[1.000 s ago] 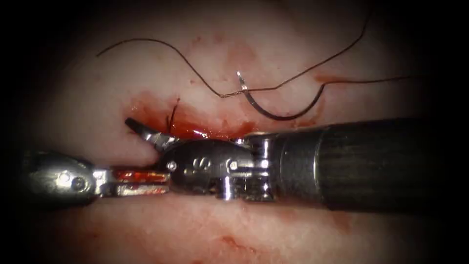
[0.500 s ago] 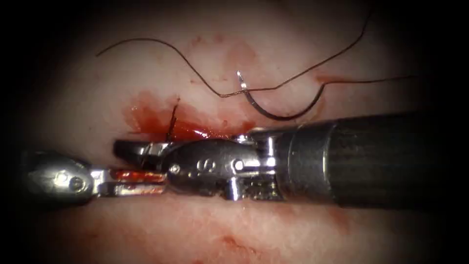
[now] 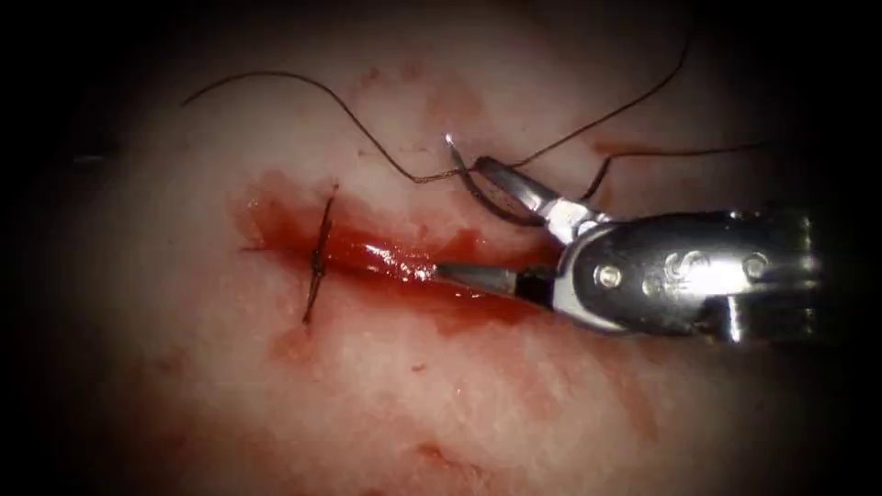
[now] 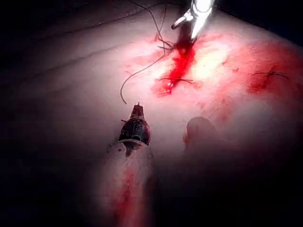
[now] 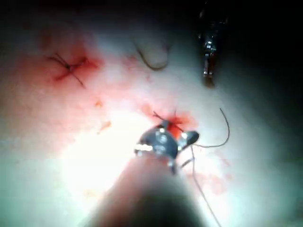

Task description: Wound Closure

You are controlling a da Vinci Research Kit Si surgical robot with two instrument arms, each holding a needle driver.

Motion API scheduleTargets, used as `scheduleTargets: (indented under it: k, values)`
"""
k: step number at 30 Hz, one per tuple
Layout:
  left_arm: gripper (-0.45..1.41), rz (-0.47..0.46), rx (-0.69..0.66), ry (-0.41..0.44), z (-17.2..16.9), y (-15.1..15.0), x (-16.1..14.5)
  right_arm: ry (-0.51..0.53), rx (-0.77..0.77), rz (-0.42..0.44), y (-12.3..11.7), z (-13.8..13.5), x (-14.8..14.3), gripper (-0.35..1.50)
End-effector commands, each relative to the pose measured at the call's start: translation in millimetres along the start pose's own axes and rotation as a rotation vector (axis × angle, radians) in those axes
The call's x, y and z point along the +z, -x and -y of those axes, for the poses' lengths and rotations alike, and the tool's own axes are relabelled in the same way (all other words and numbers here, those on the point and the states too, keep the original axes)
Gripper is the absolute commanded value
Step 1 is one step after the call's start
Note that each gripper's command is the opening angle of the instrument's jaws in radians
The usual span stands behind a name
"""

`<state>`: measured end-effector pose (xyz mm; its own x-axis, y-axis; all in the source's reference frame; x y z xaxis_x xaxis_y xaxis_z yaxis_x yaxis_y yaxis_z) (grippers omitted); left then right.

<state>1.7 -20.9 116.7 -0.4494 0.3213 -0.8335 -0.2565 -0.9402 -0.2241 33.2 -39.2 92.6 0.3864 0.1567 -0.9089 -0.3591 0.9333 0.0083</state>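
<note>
Reaching toward the needle, our right tool has its jaws spread wide and holds nothing: one jaw lies over the needle's curve, the other over the cut. The needle rests on the tissue, just above the cut, not in it. To grasp well, we judge the jaws should close on the mid-curve, clear of the thread crossing there. Our left tool hangs apart from the cut; we cannot tell its jaws. Part of the needle's curve hides under the jaw.

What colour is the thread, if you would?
Dark brown thread, best in the endoscope view.
</note>
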Motion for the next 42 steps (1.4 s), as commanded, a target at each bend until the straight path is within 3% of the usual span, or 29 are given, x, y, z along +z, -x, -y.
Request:
scheduleTargets:
  k: [1,4,6,7,10,15,16,24,28,35,37,42]
  values:
    - [-0.45,0.009,-0.014,-0.019,0.3,2.2,1.2,-0.002,-0.004,-0.004,0.2,0.8,1.0,1.40]
    - [-0.40,0.010,-0.034,-0.025,0.9,5.2,2.1,-0.003,-0.006,-0.005,0.3,1.0,1.2,1.40]
    - [-0.18,0.009,-0.063,-0.025,0.9,7.0,2.7,-0.003,-0.006,-0.005,0.3,1.0,1.2,1.40]
    - [0.22,0.010,-0.111,-0.027,1.0,8.3,3.0,-0.001,-0.005,-0.008,0.4,1.0,1.2,1.40]
    - [0.71,0.010,-0.205,0.017,0.5,9.6,3.0,-0.001,-0.006,-0.008,0.4,1.0,1.1,1.40]
    - [0.88,0.058,-0.248,0.067,-0.7,10.1,2.1,-0.001,-0.007,-0.008,0.5,1.2,1.2,1.40]
    - [0.99,0.080,-0.259,0.087,-1.1,10.2,1.5,-0.002,-0.008,-0.006,0.6,1.2,1.2,1.40]
    - [0.96,0.188,-0.282,0.146,-2.2,8.6,-3.5,-0.002,-0.009,-0.006,0.6,1.3,1.2,1.40]
    - [0.86,0.199,-0.339,0.169,-4.4,3.3,-4.9,-0.004,-0.011,-0.001,0.8,1.4,1.3,1.40]
    - [0.86,0.164,-0.264,0.215,-8.9,-4.8,-0.6,-0.020,-0.009,0.018,0.8,1.4,1.2,1.41]
    - [0.86,0.151,-0.224,0.210,-9.5,-6.3,1.3,-0.026,-0.005,0.025,0.8,1.4,1.0,1.41]
    - [0.81,0.017,-0.177,0.166,-10.0,-8.1,7.1,-0.046,0.009,0.039,1.0,1.2,0.3,1.43]
